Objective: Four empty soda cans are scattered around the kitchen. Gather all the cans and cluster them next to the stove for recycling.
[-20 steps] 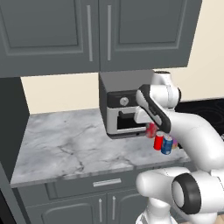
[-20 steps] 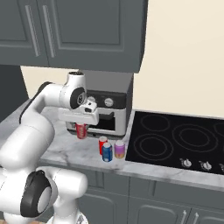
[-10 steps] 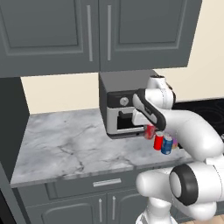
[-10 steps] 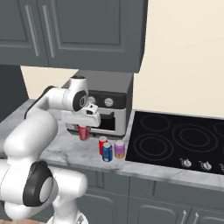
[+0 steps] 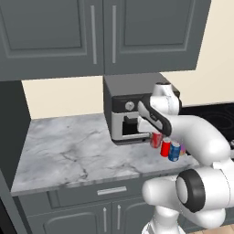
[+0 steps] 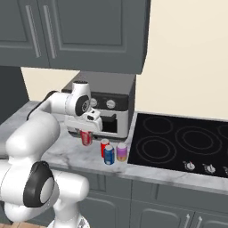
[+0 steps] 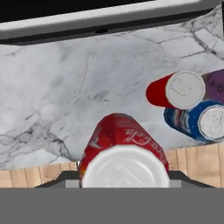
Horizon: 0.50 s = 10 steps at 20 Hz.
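Gripper (image 6: pixel 87 133) is clamped on a red soda can (image 6: pixel 87 138), jaws narrowed around its upper body, carrying it upright at left of centre in the right base view, just above the marble counter (image 6: pixel 62 153). An empty can should be light, thin-walled and slick, so a gentle side grip near the top looks wise; squeezing harder could dent it. Just right of it stand three cans bunched together: red (image 6: pixel 104 146), blue (image 6: pixel 109 155) and purplish-pink (image 6: pixel 121 152), right beside the stove (image 6: pixel 178 144). Open counter lies left of them for setting down. Behind, the toaster oven (image 6: pixel 111 111) sits close, limiting room upward in frame.
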Motion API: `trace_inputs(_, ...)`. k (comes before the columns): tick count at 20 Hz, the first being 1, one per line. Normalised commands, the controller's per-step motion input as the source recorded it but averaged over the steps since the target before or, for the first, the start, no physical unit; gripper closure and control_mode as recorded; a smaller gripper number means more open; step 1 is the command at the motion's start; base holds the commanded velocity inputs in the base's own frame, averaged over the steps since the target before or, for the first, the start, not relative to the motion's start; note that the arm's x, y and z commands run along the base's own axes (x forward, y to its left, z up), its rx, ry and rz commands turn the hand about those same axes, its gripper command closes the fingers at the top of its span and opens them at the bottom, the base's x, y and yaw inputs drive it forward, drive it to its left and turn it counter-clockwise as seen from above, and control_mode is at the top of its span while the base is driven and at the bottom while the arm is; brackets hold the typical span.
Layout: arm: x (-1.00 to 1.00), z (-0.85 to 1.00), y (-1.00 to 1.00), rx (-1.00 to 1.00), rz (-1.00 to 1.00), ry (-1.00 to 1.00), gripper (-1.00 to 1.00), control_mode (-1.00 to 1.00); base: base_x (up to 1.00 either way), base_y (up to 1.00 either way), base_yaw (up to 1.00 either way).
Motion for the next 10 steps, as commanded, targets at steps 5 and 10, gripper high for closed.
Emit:
trace_inputs(5, 0.00, -0.19, 0.00, -0.08, -0.10, -0.01, 1.00, -1.00, 0.00, 0.00, 0.00)
trace_inputs(10, 0.00, -0.22, -0.02, -0.06, -0.09, -0.03, 1.00, -1.00, 0.00, 0.00, 0.00)
